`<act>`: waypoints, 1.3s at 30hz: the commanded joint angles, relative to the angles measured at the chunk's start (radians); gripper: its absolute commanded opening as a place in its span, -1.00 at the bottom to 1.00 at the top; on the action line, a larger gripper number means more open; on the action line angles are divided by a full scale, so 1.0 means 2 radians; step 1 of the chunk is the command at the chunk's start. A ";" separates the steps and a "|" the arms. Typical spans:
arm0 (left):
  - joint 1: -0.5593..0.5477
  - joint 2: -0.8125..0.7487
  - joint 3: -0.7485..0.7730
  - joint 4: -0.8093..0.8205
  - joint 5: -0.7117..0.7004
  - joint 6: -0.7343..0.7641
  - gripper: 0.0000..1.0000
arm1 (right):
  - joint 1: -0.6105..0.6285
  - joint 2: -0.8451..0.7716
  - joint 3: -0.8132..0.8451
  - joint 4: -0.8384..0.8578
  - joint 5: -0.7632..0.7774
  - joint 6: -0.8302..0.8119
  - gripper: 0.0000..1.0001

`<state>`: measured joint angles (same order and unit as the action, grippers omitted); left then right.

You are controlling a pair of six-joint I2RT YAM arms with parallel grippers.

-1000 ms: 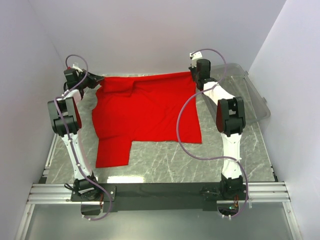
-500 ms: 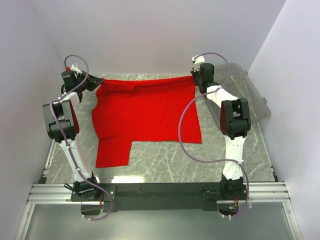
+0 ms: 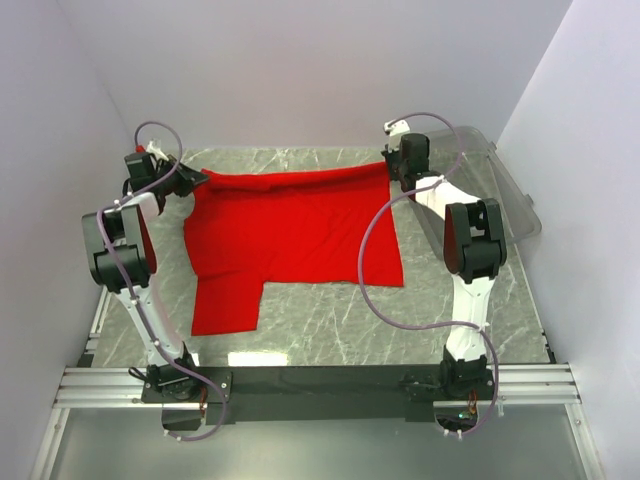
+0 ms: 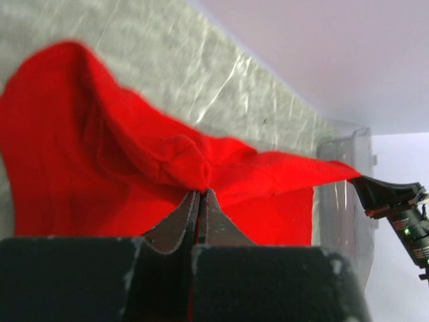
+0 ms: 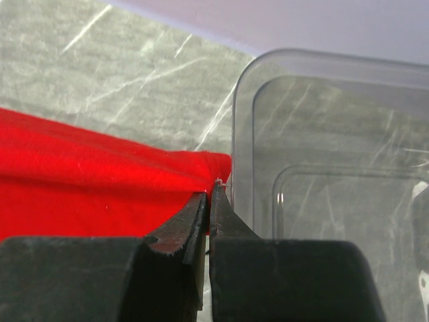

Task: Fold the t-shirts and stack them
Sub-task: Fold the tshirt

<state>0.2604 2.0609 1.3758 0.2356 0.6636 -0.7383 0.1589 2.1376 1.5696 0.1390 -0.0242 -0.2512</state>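
You had the t-shirt point(image 3: 290, 235) by its far edge at this point. Your left gripper point(image 3: 192, 180) was clamped tight on a bunched corner of red cloth, jaws all but touching. Your right gripper point(image 3: 390, 166) was pinched just as tight on the opposite corner, just beside the clear plastic bin point(image 3: 505, 195). Between them the far hem ran in a fairly straight line and seemed raised off the counter point(image 3: 330, 325). The rest of the shirt lay spread on the marble, one sleeve sticking out toward the near left.

I'd judge you were at the start of the first fold, with stacking not yet in reach. The next move called for carrying both corners a little further toward you together, then lowering them and letting go, so the hem would land on the far part of the shirt, well short of the near edge. The left corner looked wadded, and could have folded in crooked.
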 commanded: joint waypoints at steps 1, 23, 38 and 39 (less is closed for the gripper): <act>0.005 -0.043 -0.016 -0.001 -0.001 0.029 -0.99 | -0.004 -0.035 -0.005 0.004 -0.002 0.001 -1.00; 0.009 -0.048 -0.041 -0.030 -0.015 0.053 -0.99 | -0.004 -0.062 -0.070 0.013 -0.012 -0.045 -1.00; 0.016 -0.036 -0.018 -0.056 -0.030 0.065 -0.99 | -0.001 -0.062 -0.062 -0.049 -0.067 -0.073 -1.00; 0.016 -0.036 -0.017 -0.056 -0.030 0.064 -0.99 | -0.001 -0.060 -0.060 -0.056 -0.068 -0.075 -1.00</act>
<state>0.2829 2.0052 1.2987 0.1219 0.6205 -0.6384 0.1593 2.0548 1.4193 0.0830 -0.1310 -0.3737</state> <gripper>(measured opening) 0.013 0.023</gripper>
